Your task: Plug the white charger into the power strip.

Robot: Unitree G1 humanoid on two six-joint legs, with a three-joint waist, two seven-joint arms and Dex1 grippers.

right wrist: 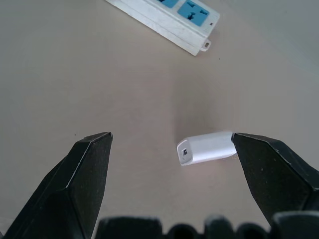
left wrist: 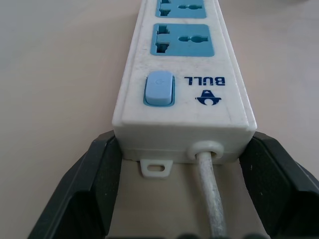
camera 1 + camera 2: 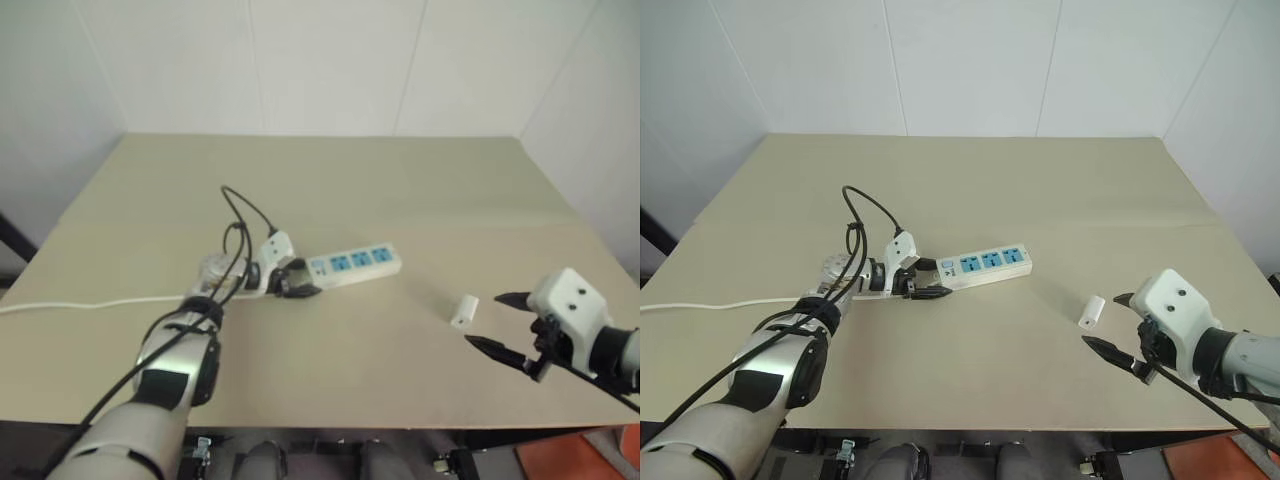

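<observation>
The right gripper (image 3: 1112, 325) hangs spread wide beside the white charger (image 3: 1092, 311) on the table (image 3: 1060, 190). The left gripper (image 3: 927, 279) pinches the power strip (image 3: 985, 266) at its cord end.

The table (image 3: 1060, 190) lies bare across its far half and along the near edge between the two arms, so a hand could pass there freely. The power strip (image 3: 985, 267) lies near the centre, its cord (image 3: 710, 304) trailing off to the left. The left gripper (image 3: 923, 280) is clamped on the strip's cord end, blocking that end. The three sockets face up uncovered. Bare table separates the strip's right end from the charger (image 3: 1092, 311), which lies on its side ahead of and below the spread fingers of the right gripper (image 3: 1118, 323).
</observation>
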